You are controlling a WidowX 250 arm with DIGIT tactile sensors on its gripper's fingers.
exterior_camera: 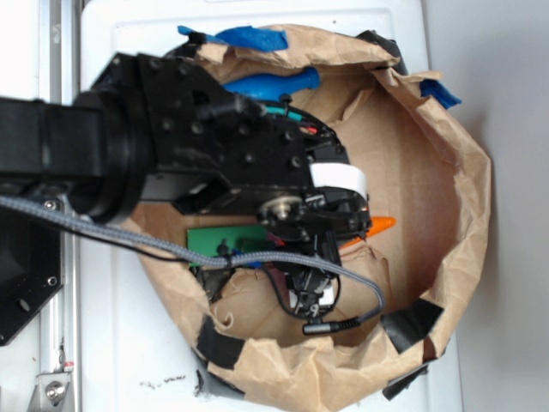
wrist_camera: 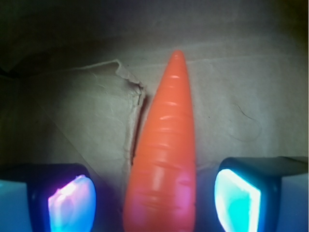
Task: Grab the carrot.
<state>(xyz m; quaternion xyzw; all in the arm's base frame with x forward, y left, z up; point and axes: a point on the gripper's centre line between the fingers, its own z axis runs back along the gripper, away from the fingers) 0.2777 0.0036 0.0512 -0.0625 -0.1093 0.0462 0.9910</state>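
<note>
Straddling the carrot (wrist_camera: 161,164) with both pads (wrist_camera: 236,195) clear of it, the unclosed gripper (wrist_camera: 154,203) risks squeezing the glossy taper out forwards.

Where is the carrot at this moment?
In the wrist view the carrot lies between the two open fingers, tip pointing away. In the exterior view only its orange tip shows beside the gripper, inside the paper bag.

White tabletop (exterior_camera: 506,129) fills the frame, with a metal rail (exterior_camera: 58,51) down the left edge. Crumpled brown paper (exterior_camera: 446,197) sits in the middle, black tape (exterior_camera: 412,322) along its lower rim.
</note>
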